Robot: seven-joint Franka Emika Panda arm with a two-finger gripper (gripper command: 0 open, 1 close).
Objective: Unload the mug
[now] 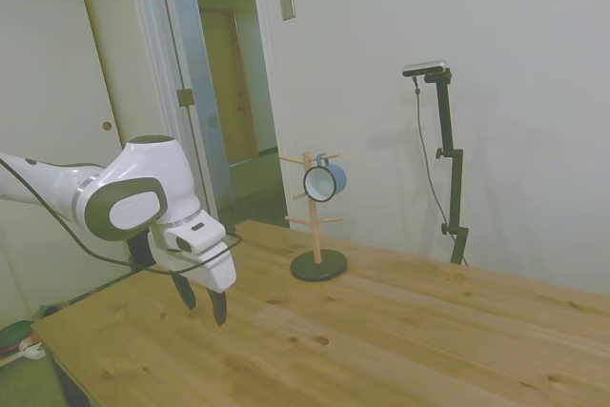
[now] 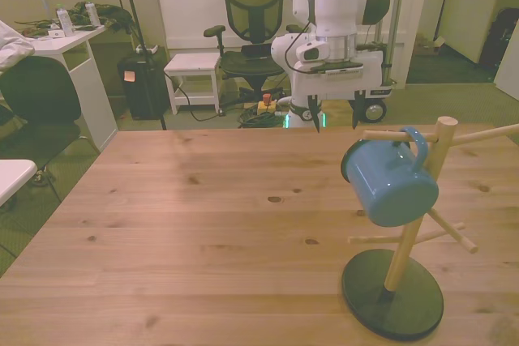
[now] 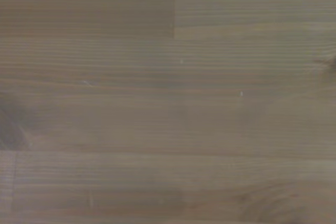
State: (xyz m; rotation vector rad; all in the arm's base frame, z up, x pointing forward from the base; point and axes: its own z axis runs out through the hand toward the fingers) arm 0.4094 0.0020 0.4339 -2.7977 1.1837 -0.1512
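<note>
Hanging by its blue loop handle from an upper peg of the wooden mug tree (image 2: pixel 413 224), the mug (image 2: pixel 389 181) is nearest to us in the front view, tipped on its side. We see the tree's dark round base (image 2: pixel 392 293) resting on the wooden table (image 2: pixel 203 224). Farther back, near the table's far edge, the gripper (image 2: pixel 334 116) hovers with fingers spread apart and nothing between them, well apart from the mug. Our wrist view shows only blurred wood grain.
</note>
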